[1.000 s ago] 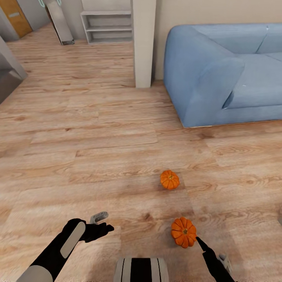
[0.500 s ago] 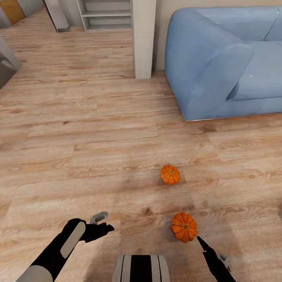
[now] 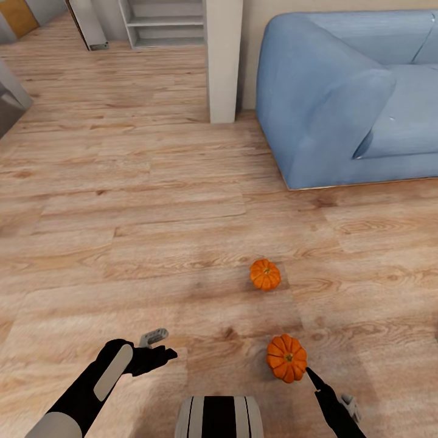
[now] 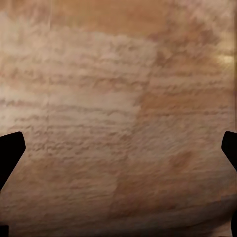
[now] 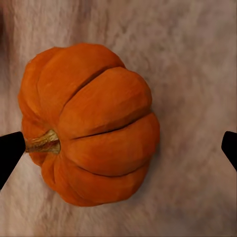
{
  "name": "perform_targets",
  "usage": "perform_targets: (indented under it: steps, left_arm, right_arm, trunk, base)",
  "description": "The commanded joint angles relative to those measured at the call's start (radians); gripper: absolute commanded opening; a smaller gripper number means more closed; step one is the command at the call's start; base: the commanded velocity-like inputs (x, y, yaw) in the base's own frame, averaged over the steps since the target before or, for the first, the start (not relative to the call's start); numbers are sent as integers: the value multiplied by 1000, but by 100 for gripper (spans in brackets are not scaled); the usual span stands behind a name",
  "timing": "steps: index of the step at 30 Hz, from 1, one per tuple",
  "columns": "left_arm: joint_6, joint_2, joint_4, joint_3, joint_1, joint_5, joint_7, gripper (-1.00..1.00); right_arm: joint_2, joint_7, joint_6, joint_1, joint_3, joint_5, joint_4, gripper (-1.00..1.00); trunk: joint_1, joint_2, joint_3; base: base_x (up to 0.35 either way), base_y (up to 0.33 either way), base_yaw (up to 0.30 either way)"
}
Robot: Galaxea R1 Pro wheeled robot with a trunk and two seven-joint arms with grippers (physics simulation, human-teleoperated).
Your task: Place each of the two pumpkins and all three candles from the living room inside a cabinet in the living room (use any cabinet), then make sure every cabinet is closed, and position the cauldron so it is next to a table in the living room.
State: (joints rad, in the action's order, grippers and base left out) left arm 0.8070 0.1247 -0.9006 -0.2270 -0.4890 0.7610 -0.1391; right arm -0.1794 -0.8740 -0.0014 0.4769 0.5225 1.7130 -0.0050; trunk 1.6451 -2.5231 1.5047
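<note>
Orange and ribbed, two pumpkins were pictured lying on the pale wood-plank floor of a living room, well apart from each other. The nearer pumpkin was seen just ahead of the right end effector, whose dark fingertip was caught almost touching its right edge in the head view. In the right wrist view the same pumpkin was framed between the two black fingertips, its short brownish stem pointed toward one of them; the fingers were spread wide, with the pumpkin not gripped. The farther pumpkin was shown further out on the floor, between the robot and a blue sofa set against the wall at the right.

The left end effector was held low over bare floorboards at the left of the head view, well away from both pumpkins. Its fingers were seen spread at the edges of the left wrist view, with nothing but wood grain between them.

A cream pillar was pictured beside the sofa's arm, and a pale open shelf unit was seen against the far wall behind it.
</note>
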Motion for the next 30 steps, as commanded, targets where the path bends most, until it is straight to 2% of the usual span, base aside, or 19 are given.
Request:
perform_targets:
  steps: [1, 14, 26, 30]
  left_arm:
    - [1, 1, -1, -3, 0, 11, -10, 100]
    - [1, 1, 0, -3, 0, 11, -10, 100]
    - [1, 1, -7, -2, 0, 11, -10, 100]
    - [1, 1, -20, -2, 0, 11, -10, 100]
  right_arm:
    - [0, -2, 0, 0, 8, 8, 0, 100]
    - [0, 2, 1, 0, 8, 8, 0, 100]
    - [1, 8, 1, 0, 8, 8, 0, 100]
    - [1, 9, 1, 0, 8, 8, 0, 100]
  trunk:
    - [0, 0, 1]
    - [0, 0, 1]
    - [0, 0, 4]
    - [2, -1, 20]
  base:
    - [118, 33, 0]
    - [112, 26, 0]
    - [11, 3, 0]
    - [0, 0, 0]
